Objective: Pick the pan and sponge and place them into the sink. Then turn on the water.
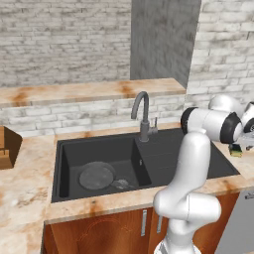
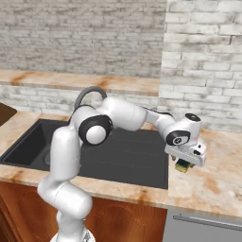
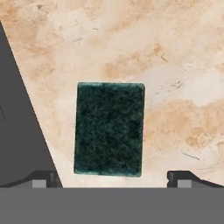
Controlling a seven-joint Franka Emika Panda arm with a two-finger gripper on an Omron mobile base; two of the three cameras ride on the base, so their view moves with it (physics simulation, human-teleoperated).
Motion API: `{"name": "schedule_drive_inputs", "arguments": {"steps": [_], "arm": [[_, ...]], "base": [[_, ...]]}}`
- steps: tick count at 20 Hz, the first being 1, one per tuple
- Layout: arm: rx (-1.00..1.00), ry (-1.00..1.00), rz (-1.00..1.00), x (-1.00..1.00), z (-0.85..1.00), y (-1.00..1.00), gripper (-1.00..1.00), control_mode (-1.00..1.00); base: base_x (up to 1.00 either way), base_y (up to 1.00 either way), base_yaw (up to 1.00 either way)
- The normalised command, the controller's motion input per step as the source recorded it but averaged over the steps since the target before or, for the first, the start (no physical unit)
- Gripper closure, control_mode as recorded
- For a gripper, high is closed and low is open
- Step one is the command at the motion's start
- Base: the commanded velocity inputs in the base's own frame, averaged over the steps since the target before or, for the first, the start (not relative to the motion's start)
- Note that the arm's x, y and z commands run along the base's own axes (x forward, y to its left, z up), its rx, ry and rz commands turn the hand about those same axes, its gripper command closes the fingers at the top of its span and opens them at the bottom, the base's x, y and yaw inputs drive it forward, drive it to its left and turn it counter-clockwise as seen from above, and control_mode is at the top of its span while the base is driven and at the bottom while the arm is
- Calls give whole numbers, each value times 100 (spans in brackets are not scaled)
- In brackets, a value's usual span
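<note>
The sponge lies flat on the marble counter just right of the sink, dark green top facing up. My gripper hangs straight above it, open, its fingertips standing wider than the sponge and apart from it. From the base views, the gripper hovers low over the sponge, whose yellow side shows at the sink's right rim. The pan rests in the basin of the black sink, with its thin handle pointing right.
The dark gooseneck faucet stands behind the edge between the basin and the flat drainboard. A brown wooden object sits on the counter at far left. My own arm arches over the flat drainboard. Bare counter stretches right of the sponge.
</note>
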Motion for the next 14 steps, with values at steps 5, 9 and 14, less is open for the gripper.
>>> {"name": "schedule_drive_inputs", "arguments": {"steps": [5,9,14], "arm": [[0,0,9,2,-34,0,-100,-100],[0,0,9,3,-29,0,-100,-100],[0,-2,9,0,-17,0,-100,-100]], "base": [[0,0,0],[0,0,0],[0,0,0]]}}
